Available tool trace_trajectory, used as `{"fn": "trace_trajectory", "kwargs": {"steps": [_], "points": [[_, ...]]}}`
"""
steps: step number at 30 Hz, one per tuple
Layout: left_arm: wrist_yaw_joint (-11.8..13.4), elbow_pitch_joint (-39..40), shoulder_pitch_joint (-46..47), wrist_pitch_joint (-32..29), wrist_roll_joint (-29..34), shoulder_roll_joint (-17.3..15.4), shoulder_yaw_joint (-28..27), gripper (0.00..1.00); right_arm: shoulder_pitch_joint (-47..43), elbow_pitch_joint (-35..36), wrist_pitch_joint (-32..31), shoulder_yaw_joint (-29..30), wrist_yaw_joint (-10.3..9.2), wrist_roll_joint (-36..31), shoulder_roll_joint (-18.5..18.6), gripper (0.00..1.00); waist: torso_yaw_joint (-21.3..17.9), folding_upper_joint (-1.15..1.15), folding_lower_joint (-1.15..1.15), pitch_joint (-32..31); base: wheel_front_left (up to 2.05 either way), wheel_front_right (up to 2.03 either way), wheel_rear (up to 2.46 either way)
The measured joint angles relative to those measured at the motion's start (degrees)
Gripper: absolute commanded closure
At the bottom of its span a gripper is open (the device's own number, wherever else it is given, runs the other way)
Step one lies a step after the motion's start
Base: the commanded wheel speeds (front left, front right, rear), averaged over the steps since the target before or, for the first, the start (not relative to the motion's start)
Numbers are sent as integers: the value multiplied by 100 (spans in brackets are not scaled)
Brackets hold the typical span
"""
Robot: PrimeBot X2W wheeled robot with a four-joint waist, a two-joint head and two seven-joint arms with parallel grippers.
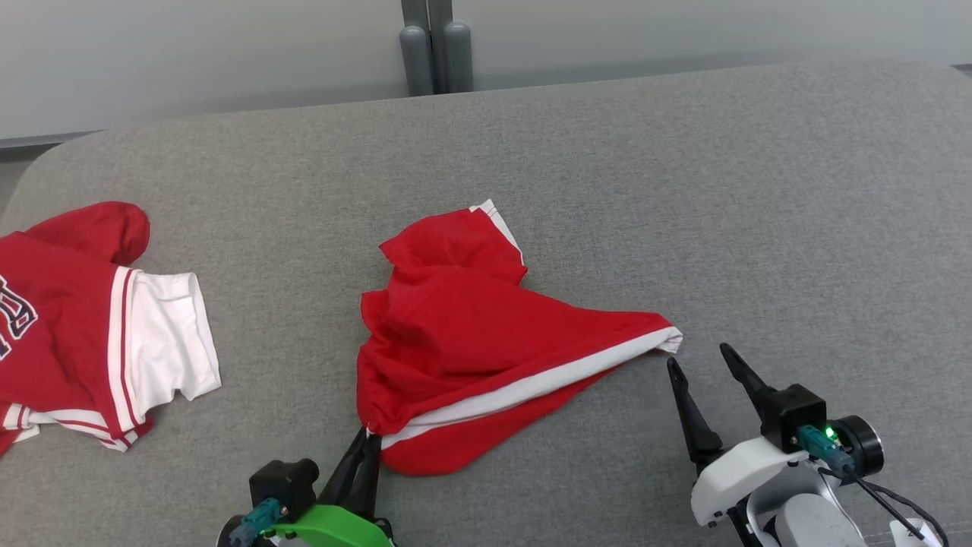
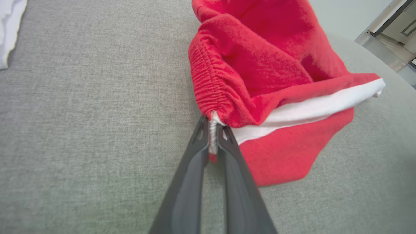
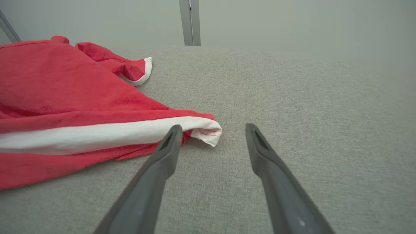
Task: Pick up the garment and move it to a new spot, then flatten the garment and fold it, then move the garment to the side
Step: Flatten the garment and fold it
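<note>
The garment [image 1: 471,334] is a pair of red shorts with a white side stripe, lying crumpled in the middle of the grey table [image 1: 683,190]. My left gripper [image 1: 367,438] is shut on the garment's near-left corner, by the gathered waistband [image 2: 208,87]; the left wrist view shows white and red cloth pinched between the two fingers of that gripper [image 2: 213,125]. My right gripper [image 1: 699,357] stands open just right of the garment's white-edged right corner [image 1: 668,338]. In the right wrist view that open gripper [image 3: 211,127] has this corner [image 3: 206,131] beside its left fingertip, apart from it.
A second red and white garment, a jersey [image 1: 83,327], lies at the table's left edge. Grey posts [image 1: 434,45] stand behind the table's far edge. Bare grey cloth surface stretches to the right and to the back.
</note>
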State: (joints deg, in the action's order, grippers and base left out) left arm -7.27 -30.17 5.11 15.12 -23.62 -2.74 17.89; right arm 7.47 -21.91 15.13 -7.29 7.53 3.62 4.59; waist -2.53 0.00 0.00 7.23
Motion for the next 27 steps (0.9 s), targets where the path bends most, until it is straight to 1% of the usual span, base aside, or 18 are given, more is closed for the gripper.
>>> {"fn": "trace_trajectory", "kwargs": {"steps": [3,6,10,15,16,18,20,21,27], "points": [[4,54,3,0,120,-1,-152,100,90,-276,0,-125,0,44,-9,0,66,0,0,43,0,0,0],[4,77,40,0,172,-1,-170,100,213,-521,0,-171,0,149,-32,0,119,0,0,109,0,0,0],[4,102,143,0,210,-2,-162,100,411,-880,0,-197,0,91,-41,0,194,0,0,212,0,0,0],[3,114,172,0,229,-1,-108,100,565,-1017,0,-143,0,37,-67,0,291,0,0,305,0,0,0],[3,118,172,0,229,-1,-103,100,575,-1029,0,-136,0,35,-67,3,310,0,0,317,0,0,0],[2,134,173,0,232,-1,-103,100,577,-1060,0,-129,0,26,-78,19,335,0,0,339,0,0,0],[-1,159,174,0,243,-1,-110,100,583,-1053,0,-116,0,27,-81,76,353,0,0,364,0,0,0],[-1,170,176,0,245,-1,-119,100,584,-1024,0,-112,0,26,-81,100,358,0,0,374,0,0,0],[-2,357,258,0,297,-2,-207,100,610,-661,0,26,0,11,-76,100,358,0,0,384,0,0,0]]}}
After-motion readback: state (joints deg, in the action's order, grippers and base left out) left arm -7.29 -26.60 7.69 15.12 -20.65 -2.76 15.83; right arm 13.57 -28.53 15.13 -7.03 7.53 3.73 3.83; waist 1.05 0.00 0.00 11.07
